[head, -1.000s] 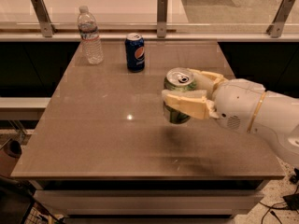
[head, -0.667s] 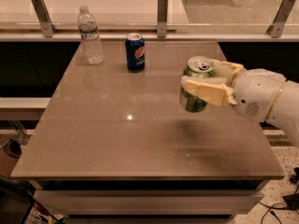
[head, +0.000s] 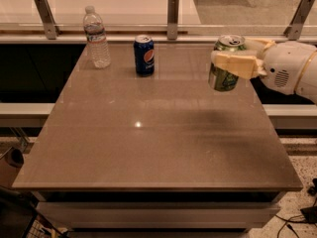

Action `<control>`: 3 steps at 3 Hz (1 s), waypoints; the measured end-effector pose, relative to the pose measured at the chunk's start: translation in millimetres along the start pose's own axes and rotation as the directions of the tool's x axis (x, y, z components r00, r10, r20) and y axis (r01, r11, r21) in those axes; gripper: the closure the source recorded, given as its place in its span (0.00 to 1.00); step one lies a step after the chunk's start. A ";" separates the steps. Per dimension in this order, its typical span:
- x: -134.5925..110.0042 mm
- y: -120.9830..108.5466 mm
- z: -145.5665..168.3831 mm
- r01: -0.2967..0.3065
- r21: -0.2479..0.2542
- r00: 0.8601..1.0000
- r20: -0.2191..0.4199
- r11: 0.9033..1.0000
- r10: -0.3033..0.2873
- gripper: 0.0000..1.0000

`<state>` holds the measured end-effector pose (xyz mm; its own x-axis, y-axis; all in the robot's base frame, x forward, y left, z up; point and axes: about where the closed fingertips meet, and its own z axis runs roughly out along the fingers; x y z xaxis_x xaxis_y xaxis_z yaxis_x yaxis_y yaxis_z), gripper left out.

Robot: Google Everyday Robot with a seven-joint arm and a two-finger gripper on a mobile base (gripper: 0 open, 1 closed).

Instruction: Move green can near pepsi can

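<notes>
The green can is held in the air above the right part of the brown table, tilted a little, silver top up. My gripper comes in from the right and is shut on the green can, its pale fingers wrapped across the can's upper half. The pepsi can stands upright at the back of the table, left of the green can and apart from it.
A clear plastic water bottle stands at the back left, beside the pepsi can. A metal rail with posts runs behind the table. My white arm reaches over the table's right edge.
My gripper has lifted the green can and carried it up and toward the back right of the table. The pepsi can and the bottle have not moved.
</notes>
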<state>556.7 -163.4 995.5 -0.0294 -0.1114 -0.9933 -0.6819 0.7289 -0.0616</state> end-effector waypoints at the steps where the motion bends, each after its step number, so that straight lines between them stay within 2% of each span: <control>1: 0.1 -23.0 27.2 0.002 0.011 0.999 -0.033 1.000 -0.002 1.00; 2: 8.0 -31.1 62.6 0.011 0.015 0.999 -0.049 1.000 -0.010 1.00; 3: 11.3 -38.8 93.3 0.031 0.018 0.999 -0.028 0.999 -0.030 1.00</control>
<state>651.0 -129.9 977.5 -0.0293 -0.1525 -0.9879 -0.6690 0.7373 -0.0940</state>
